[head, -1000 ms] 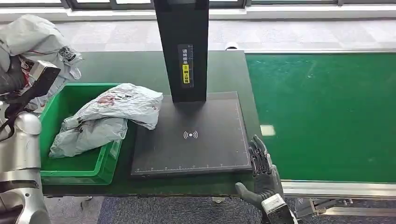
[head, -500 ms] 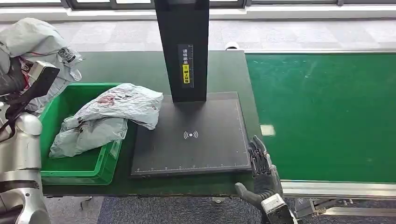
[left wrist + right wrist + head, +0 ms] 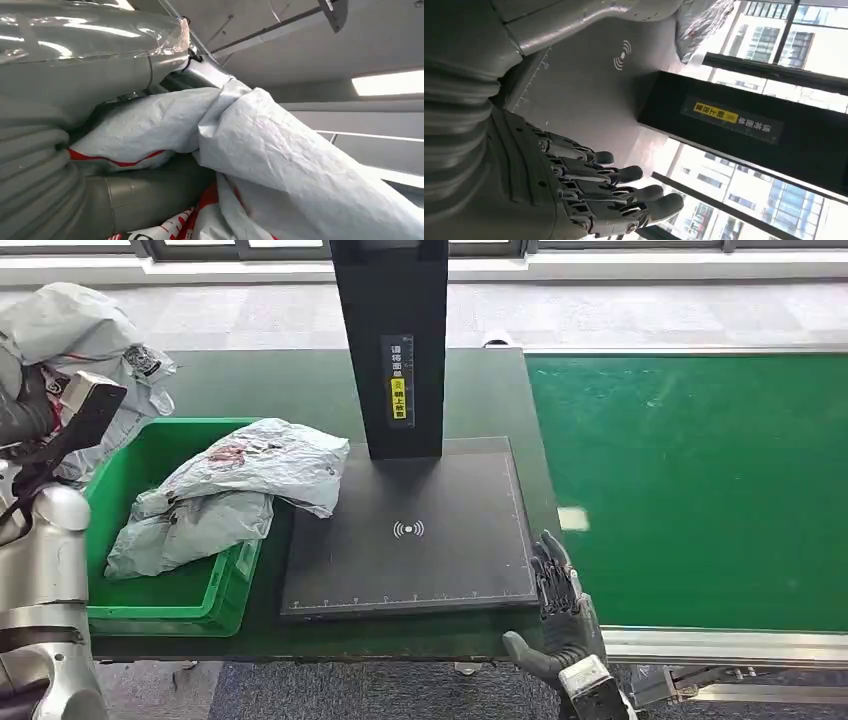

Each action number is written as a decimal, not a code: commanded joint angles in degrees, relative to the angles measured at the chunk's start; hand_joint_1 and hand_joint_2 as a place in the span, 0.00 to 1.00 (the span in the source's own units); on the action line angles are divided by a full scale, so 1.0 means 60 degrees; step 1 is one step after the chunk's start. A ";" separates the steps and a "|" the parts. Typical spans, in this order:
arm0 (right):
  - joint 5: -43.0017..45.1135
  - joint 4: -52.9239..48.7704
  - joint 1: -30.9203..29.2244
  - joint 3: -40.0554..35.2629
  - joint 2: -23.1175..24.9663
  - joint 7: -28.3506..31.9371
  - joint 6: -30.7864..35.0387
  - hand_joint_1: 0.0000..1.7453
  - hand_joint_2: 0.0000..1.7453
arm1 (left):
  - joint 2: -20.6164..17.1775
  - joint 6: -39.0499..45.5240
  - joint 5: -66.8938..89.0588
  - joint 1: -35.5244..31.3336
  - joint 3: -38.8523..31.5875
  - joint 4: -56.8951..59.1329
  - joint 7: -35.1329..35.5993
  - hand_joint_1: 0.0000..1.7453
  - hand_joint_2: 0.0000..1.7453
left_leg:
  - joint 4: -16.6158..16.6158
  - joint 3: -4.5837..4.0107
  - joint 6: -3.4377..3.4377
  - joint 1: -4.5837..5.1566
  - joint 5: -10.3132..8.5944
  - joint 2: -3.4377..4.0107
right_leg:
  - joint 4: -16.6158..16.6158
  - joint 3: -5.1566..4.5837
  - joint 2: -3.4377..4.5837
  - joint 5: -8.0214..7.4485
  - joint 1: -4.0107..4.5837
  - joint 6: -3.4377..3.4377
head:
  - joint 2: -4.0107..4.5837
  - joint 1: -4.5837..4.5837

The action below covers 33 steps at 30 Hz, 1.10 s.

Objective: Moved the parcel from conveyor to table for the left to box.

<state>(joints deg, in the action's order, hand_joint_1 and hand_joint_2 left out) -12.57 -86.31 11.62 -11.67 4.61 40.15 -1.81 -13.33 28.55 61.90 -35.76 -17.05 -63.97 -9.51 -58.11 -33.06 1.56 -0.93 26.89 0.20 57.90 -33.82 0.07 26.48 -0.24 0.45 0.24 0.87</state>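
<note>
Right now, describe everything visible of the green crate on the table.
The green crate looks like an open-topped bin of moulded plastic with a thick rim. It sits upright on the dark green table, just left of the black scanner pad, its near right corner close to the pad's edge. Inside lie two crumpled grey parcel bags; the upper bag spills over the right rim onto the pad, and the lower bag rests on the crate floor. The robot's silver left arm hides part of its left side.
</note>
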 commanded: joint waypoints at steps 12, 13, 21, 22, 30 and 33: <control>0.0017 0.0605 -0.0303 -0.0194 -0.0036 -0.0025 0.0001 0.00 1.00 | 0.0116 0.0103 0.0088 -0.0266 -0.0398 0.0579 0.0078 1.00 1.00 | 0.0022 0.0022 -0.0016 0.0005 -0.0009 -0.0004 | -0.0021 0.0023 -0.0003 -0.0008 -0.0003 -0.0008 | 0.0004 0.0000; 0.0017 0.0605 -0.0303 -0.0194 -0.0036 -0.0025 0.0001 0.00 1.00 | 0.0116 0.0103 0.0088 -0.0266 -0.0398 0.0579 0.0078 1.00 1.00 | 0.0015 0.0018 -0.0012 0.0002 -0.0005 0.0000 | -0.0017 0.0018 0.0001 -0.0006 -0.0001 -0.0006 | 0.0003 0.0000; -0.0056 0.0713 -0.0381 -0.0210 -0.0007 -0.0025 -0.0105 0.00 1.00 | 0.0084 0.0078 -0.0021 0.0124 -0.0974 0.1118 0.0513 1.00 1.00 | 0.0019 0.0020 -0.0014 0.0005 -0.0008 -0.0005 | -0.0019 0.0022 -0.0003 -0.0007 -0.0003 -0.0006 | 0.0000 0.0000; -0.0067 0.0729 -0.0405 -0.0211 0.0017 -0.0025 -0.0133 0.00 1.00 | 0.0038 0.0221 -0.0156 0.0294 -0.1185 0.1391 0.0361 1.00 1.00 | 0.0023 0.0027 -0.0011 0.0010 -0.0004 0.0016 | -0.0016 0.0018 0.0018 -0.0007 -0.0009 -0.0005 | 0.0004 0.0000; -0.0133 0.0883 -0.0438 -0.0151 0.0106 -0.0025 -0.0194 0.00 1.00 | 0.0270 0.0501 -0.1121 0.1308 -0.2023 0.1379 -0.0549 1.00 1.00 | 0.0042 0.0044 -0.0011 0.0008 -0.0005 0.0022 | -0.0033 0.0029 0.0020 -0.0007 -0.0010 -0.0004 | 0.0004 0.0004; -0.0234 0.0889 -0.0363 -0.0013 0.0153 -0.0025 -0.0150 0.00 1.00 | 0.0635 0.0376 -0.1658 0.2359 -0.2360 0.0508 -0.1087 1.00 1.00 | 0.0044 0.0048 -0.0010 0.0016 0.0004 0.0043 | -0.0028 0.0030 0.0040 -0.0001 -0.0019 -0.0003 | 0.0000 0.0000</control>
<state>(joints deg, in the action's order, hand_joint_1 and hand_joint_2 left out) -13.36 -84.80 10.67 -11.67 4.79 40.15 -2.99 -13.62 31.08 56.39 -29.81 -23.65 -58.42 -11.89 -58.09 -33.09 1.61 -0.95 26.92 0.26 57.91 -33.85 0.12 26.52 -0.24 0.49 0.24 0.87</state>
